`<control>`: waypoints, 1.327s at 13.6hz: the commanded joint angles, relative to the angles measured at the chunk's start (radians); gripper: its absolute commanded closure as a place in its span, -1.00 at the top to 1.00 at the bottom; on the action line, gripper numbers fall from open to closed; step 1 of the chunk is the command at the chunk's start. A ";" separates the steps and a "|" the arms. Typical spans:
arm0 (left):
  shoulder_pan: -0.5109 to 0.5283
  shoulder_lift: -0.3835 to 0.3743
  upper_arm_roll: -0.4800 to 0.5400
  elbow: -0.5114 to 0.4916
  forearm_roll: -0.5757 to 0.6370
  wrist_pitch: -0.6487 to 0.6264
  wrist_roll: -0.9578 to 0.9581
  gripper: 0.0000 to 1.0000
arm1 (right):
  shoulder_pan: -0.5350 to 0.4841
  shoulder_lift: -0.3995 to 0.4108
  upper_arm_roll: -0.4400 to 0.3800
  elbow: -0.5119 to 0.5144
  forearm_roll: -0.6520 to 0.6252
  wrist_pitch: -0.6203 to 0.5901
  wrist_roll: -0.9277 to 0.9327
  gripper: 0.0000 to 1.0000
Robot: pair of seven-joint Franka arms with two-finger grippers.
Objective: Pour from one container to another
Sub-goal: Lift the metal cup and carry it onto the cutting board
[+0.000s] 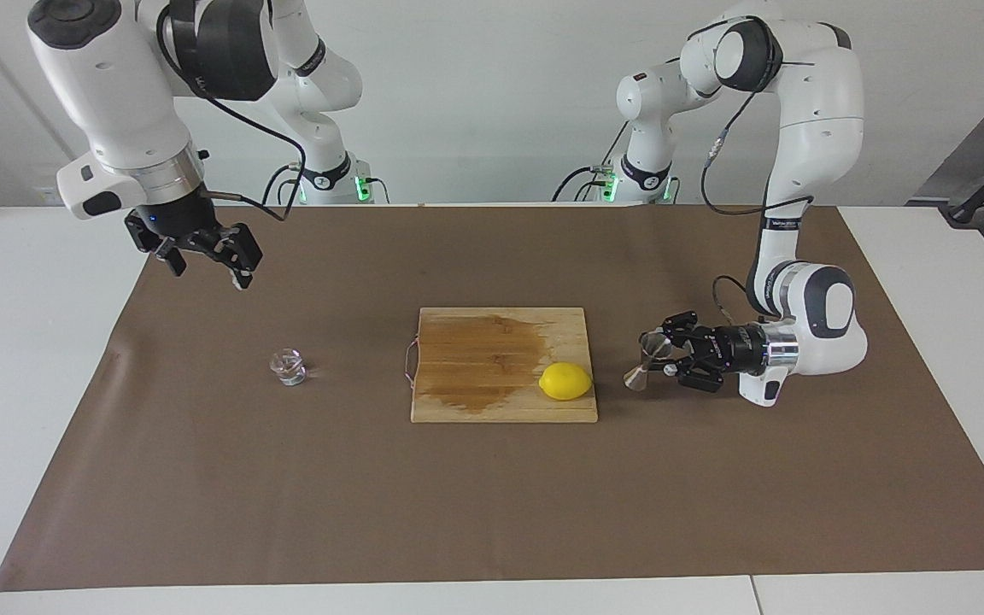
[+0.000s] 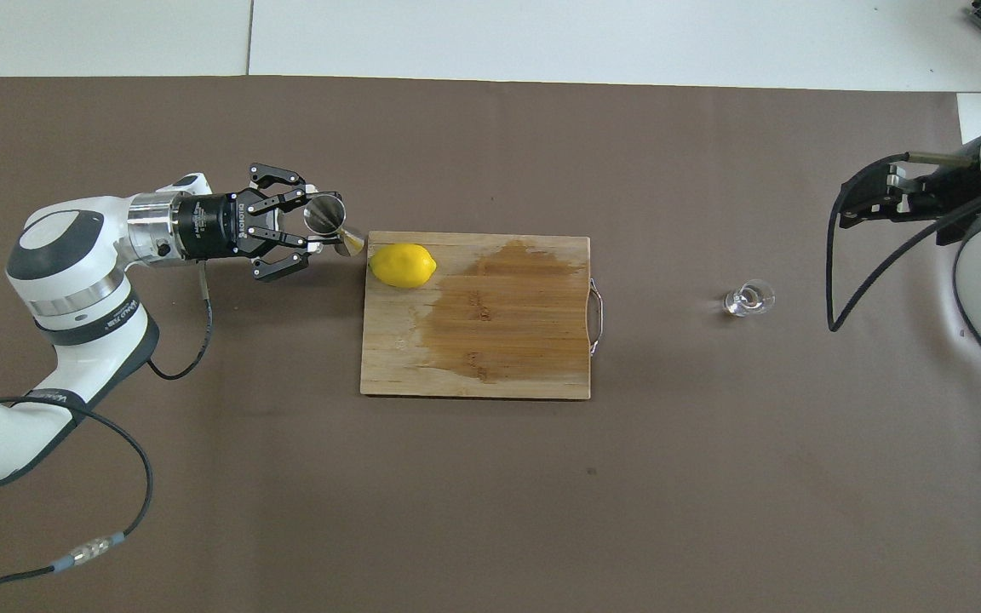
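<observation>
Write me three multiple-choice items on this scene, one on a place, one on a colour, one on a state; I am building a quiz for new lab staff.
1. Where does the lemon lie?
A. on the cutting board
B. on the brown mat
C. in the glass tumbler

2. What colour is the lemon?
A. green
B. yellow
C. red

3. What does the left gripper hold?
A. nothing
B. the tumbler
C. the metal jigger

Key:
1 A, it rests on the board's corner.
2 B, plainly yellow in both views.
3 C, the fingers clasp the jigger's larger cup.

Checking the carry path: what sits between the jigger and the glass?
The cutting board with a lemon on it lies between jigger and glass, clearest in the overhead view.
</observation>
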 commanded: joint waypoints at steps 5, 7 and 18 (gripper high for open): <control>-0.327 -0.087 0.178 -0.093 -0.252 0.108 0.015 -0.26 | -0.008 -0.024 -0.001 -0.029 0.029 0.015 -0.032 1.00; -0.470 -0.085 0.298 -0.098 -0.318 0.117 0.033 -0.26 | -0.008 -0.024 0.001 -0.029 0.029 0.015 -0.032 1.00; -0.625 -0.064 0.355 -0.158 -0.449 0.144 0.179 -0.26 | -0.008 -0.024 -0.001 -0.029 0.029 0.013 -0.032 1.00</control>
